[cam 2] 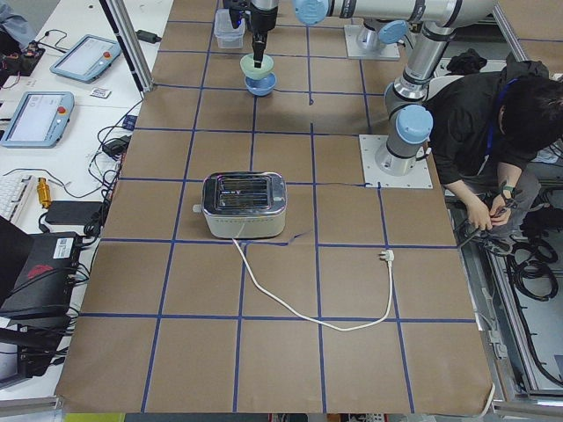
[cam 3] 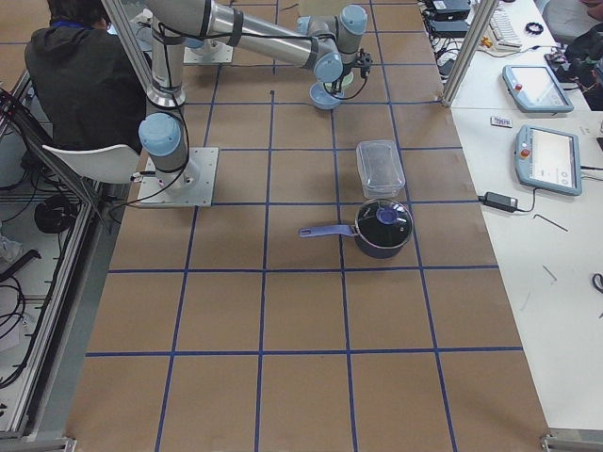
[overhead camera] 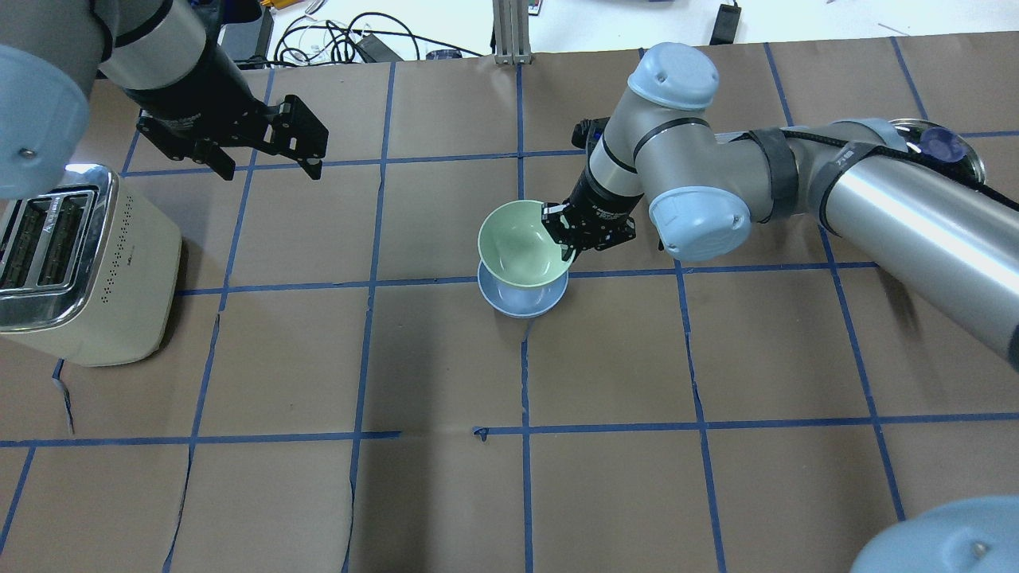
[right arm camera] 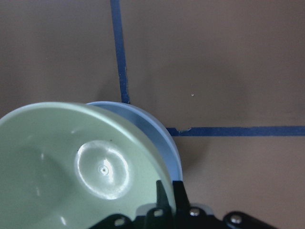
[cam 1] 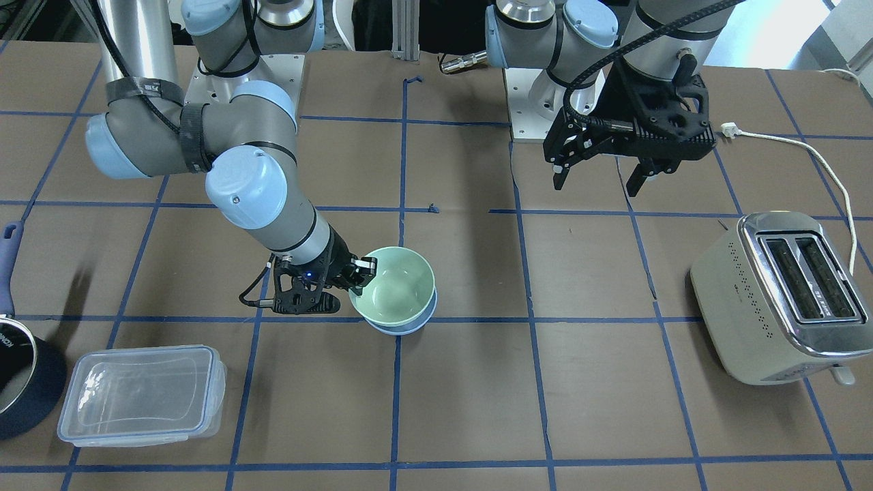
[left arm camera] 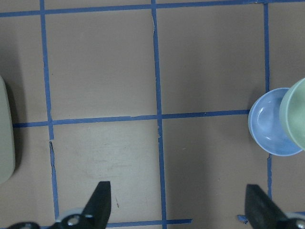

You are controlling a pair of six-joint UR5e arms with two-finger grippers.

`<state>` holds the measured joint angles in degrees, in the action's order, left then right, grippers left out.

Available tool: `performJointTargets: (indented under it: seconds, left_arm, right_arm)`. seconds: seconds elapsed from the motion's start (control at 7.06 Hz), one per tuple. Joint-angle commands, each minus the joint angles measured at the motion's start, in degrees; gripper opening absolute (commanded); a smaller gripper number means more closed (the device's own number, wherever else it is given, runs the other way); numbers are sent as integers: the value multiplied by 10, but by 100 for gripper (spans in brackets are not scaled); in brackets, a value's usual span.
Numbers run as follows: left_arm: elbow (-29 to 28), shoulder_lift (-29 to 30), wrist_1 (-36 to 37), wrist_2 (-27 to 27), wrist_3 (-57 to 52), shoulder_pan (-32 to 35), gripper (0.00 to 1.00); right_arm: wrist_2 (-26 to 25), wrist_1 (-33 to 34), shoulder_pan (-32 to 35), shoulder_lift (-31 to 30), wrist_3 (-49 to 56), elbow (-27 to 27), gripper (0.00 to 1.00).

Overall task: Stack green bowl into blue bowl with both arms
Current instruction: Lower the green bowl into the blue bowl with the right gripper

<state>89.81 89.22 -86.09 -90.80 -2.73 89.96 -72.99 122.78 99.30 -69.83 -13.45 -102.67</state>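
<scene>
The pale green bowl (cam 1: 395, 286) hangs tilted just over or partly inside the pale blue bowl (cam 1: 409, 326), which stands on the table; I cannot tell whether they touch. My right gripper (cam 1: 361, 269) is shut on the green bowl's rim. From overhead the green bowl (overhead camera: 517, 251) covers most of the blue bowl (overhead camera: 521, 301), with the right gripper (overhead camera: 561, 239) on its right rim. The right wrist view shows the green bowl (right arm camera: 71, 162) over the blue bowl (right arm camera: 162, 138). My left gripper (overhead camera: 271, 169) is open and empty, raised well off to the side; its view shows both bowls (left arm camera: 269, 129) at the right edge.
A cream toaster (cam 1: 777, 296) with a loose white cord (cam 1: 818, 164) stands on the left arm's side. A clear plastic container (cam 1: 143, 392) and a dark navy pot (cam 1: 20, 389) sit on the right arm's side. A person (cam 2: 493, 114) crouches beside the robot base.
</scene>
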Motion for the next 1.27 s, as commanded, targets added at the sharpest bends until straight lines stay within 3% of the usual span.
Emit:
performJointTargets:
  seconds: [0.0, 0.28, 0.42, 0.57, 0.85, 0.99, 1.13]
  left_arm:
    - [1, -1, 0, 1, 0, 0, 100]
    - [3, 0, 0, 1, 0, 0, 100]
    - [4, 0, 0, 4, -1, 0, 100]
    - [2, 0, 0, 4, -1, 1, 100]
    - [4, 0, 0, 4, -4, 0, 100]
    - [5, 0, -1, 4, -4, 0, 100]
    - [5, 0, -1, 4, -4, 0, 100]
  right_arm:
    - [4, 17, 0, 0, 0, -24, 0]
    - [5, 16, 1, 0, 0, -22, 0]
    - [3, 32, 1, 1, 3, -22, 31]
    - [3, 34, 1, 0, 1, -21, 36]
    - [4, 33, 1, 3, -1, -17, 78]
    - [0, 34, 0, 1, -1, -3, 81]
    - [-24, 21, -2, -2, -2, 29, 100]
